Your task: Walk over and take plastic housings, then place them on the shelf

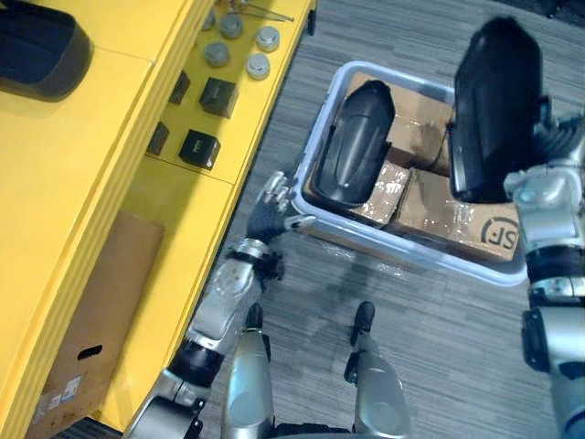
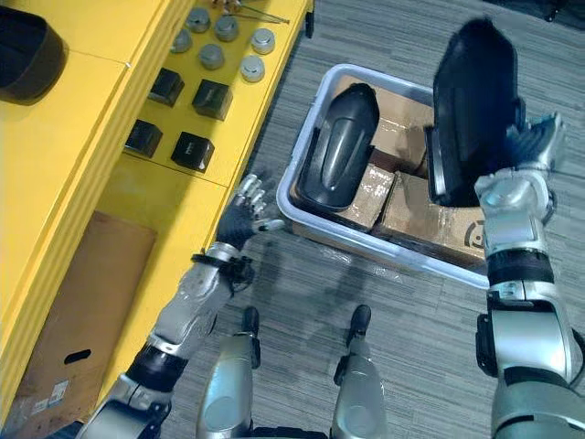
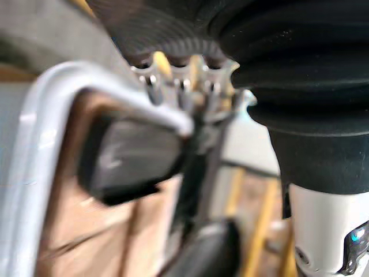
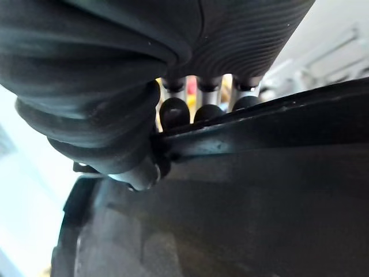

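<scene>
My right hand (image 2: 535,146) holds a black plastic housing (image 1: 494,110) upright above the grey bin (image 1: 402,251). In the right wrist view its fingers (image 4: 202,101) curl over the housing's edge (image 4: 259,127), with the thumb pressed on the near side. A second black housing (image 1: 355,142) lies in the bin's left half on cardboard boxes (image 1: 439,206). A third housing (image 1: 37,46) rests on top of the yellow shelf (image 1: 91,146). My left hand (image 1: 267,212) is open at the bin's near left corner, holding nothing, its fingers (image 3: 179,86) just outside the rim (image 3: 115,98).
The shelf's lower level carries small black boxes (image 1: 199,148) and grey round parts (image 1: 258,64). A flat cardboard box (image 1: 101,302) sits under the shelf. Grey carpet lies between the shelf and the bin.
</scene>
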You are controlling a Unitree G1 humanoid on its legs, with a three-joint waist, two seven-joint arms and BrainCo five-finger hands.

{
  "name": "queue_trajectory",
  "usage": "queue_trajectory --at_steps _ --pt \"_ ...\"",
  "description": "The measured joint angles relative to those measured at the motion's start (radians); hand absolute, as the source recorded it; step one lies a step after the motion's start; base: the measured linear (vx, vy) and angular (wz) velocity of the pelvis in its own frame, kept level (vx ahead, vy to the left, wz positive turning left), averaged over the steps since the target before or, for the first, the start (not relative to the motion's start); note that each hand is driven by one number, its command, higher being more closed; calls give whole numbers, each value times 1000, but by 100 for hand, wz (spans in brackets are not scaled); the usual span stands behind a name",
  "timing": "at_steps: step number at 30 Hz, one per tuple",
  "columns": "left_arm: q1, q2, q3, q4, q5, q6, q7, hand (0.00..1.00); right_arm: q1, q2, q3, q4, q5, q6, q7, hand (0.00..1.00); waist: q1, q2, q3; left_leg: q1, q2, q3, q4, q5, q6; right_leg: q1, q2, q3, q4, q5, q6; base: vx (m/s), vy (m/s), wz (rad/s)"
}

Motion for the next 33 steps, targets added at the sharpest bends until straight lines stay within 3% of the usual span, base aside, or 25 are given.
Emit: queue_trajectory --at_steps 6,12,14,19,23,27,33 --pt "-155 -6 0 153 -106 73 15 0 -67 20 21 -150 -67 -87 -57 100 -36 -1 0 12 2 30 -6 -3 3 -12 -1 32 3 10 0 16 24 -11" --pt "-251 -9 0 238 -123 75 48 0 -72 78 60 -217 -75 -184 -86 100 -72 -15 -6 48 3 63 -20 -3 3 -8 -2 63 6 10 0 -12 17 -15" --pt "-278 -23 0 249 -181 72 66 0 -72 116 66 -237 -75 -207 -86 100 -80 -16 -6 63 4 78 -24 -3 3 -6 -2 80 7 10 0 -36 16 -16" --pt "-322 -43 0 255 -236 35 91 0 -67 189 111 -246 -77 -254 -82 100 -98 -16 -6 93 7 95 -32 -3 3 9 -1 88 6 11 2 -16 9 -10" --pt "-372 -50 0 254 -265 -34 105 0 -55 256 129 -247 -78 -293 -79 100 -106 -16 -6 98 7 97 -33 -3 3 12 -1 90 4 12 3 0 0 0" --pt "-384 -75 4 237 -275 -79 145 0 -11 311 176 -247 -77 -303 -76 100 -106 -16 -6 126 7 105 -54 -1 1 29 0 92 -1 12 4 10 24 -3" --pt "-388 -97 21 226 -304 -103 182 0 -5 364 204 -245 -76 -308 -72 100 -109 -16 -6 129 6 108 -63 -1 0 29 -1 93 -6 12 4 4 3 -1"
